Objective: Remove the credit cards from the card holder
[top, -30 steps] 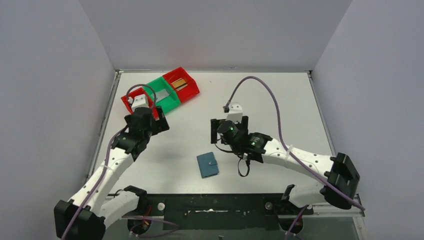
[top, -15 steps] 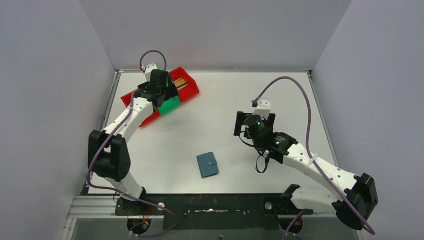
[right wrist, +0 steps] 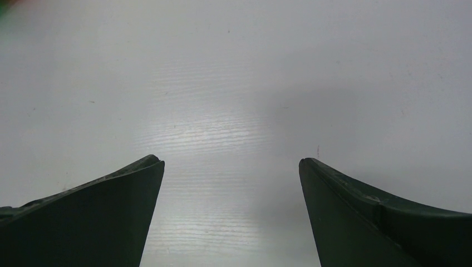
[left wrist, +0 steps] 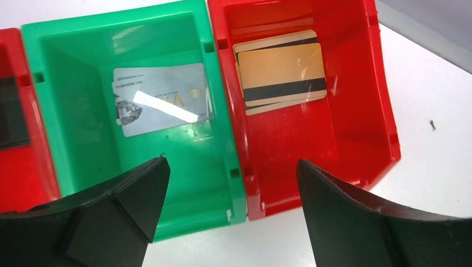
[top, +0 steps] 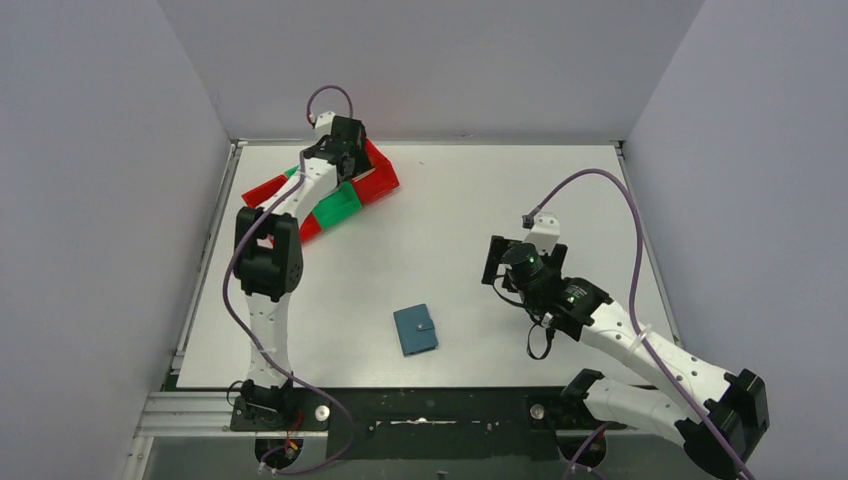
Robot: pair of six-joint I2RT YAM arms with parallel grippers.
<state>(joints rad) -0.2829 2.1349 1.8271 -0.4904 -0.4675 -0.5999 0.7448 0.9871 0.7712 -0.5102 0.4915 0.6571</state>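
Note:
The card holder (top: 415, 329), a small teal wallet, lies folded shut on the table near the front centre, with no gripper near it. The credit cards lie in the bins: a silver-grey card (left wrist: 161, 99) in the green bin (left wrist: 72, 61), gold-brown cards (left wrist: 281, 69) stacked in the right red bin (left wrist: 356, 111), and a black card (left wrist: 11, 111) in the left red bin. My left gripper (left wrist: 231, 167) (top: 345, 148) hovers open above the green and red bins, holding nothing. My right gripper (right wrist: 231, 164) (top: 495, 262) stands open over bare table to the right of the wallet.
The row of red and green bins (top: 335, 205) sits at the far left by the table's edge and back wall. My left arm stretches along the left side. Grey walls enclose the white table (top: 450, 190).
My left arm has moved farther out over the bins, and its jaws have narrowed slightly. My right arm has drawn back to the right, away from the wallet.

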